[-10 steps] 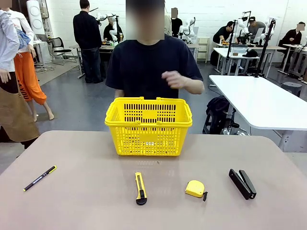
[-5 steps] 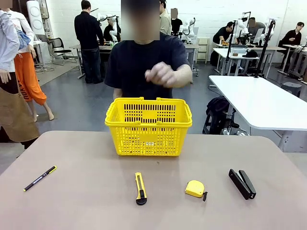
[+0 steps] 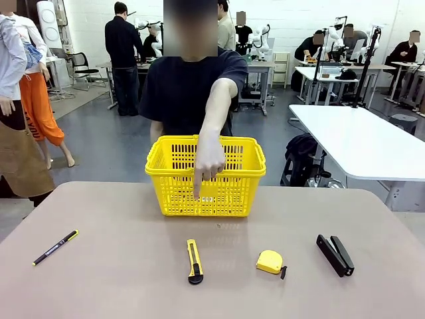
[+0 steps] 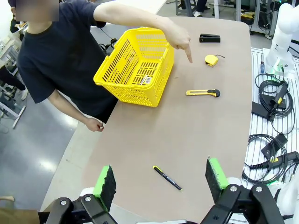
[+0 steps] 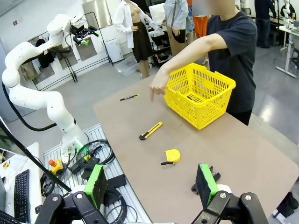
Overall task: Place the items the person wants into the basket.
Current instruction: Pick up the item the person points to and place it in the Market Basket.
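Note:
The yellow basket [image 3: 154, 166] stands at the table's far middle, in front of the person [image 3: 179, 86]. The person's hand [image 3: 208, 163] reaches over its near rim, with the index finger pointing down toward the yellow-and-black utility knife [image 3: 194, 260] on the table. A thin black pen [image 3: 55, 247] lies far left. My left gripper [image 4: 160, 179] hangs open high above the pen [image 4: 167, 178], holding nothing. My right gripper [image 5: 151, 184] is open too, high above the near right table edge, with the knife [image 5: 151, 130] and basket [image 5: 219, 77] beyond it.
A small yellow tape measure [image 3: 270, 262] lies right of the knife, and a black stapler [image 3: 335, 254] farther right. Cables and boxes lie on the robot's mounting platform beside the work table. A white table [image 3: 358, 139] stands at the right beyond the work table.
The person's hand has dropped from chest height, swung out over the basket and now points downward at its front side. The things on the table have not moved.

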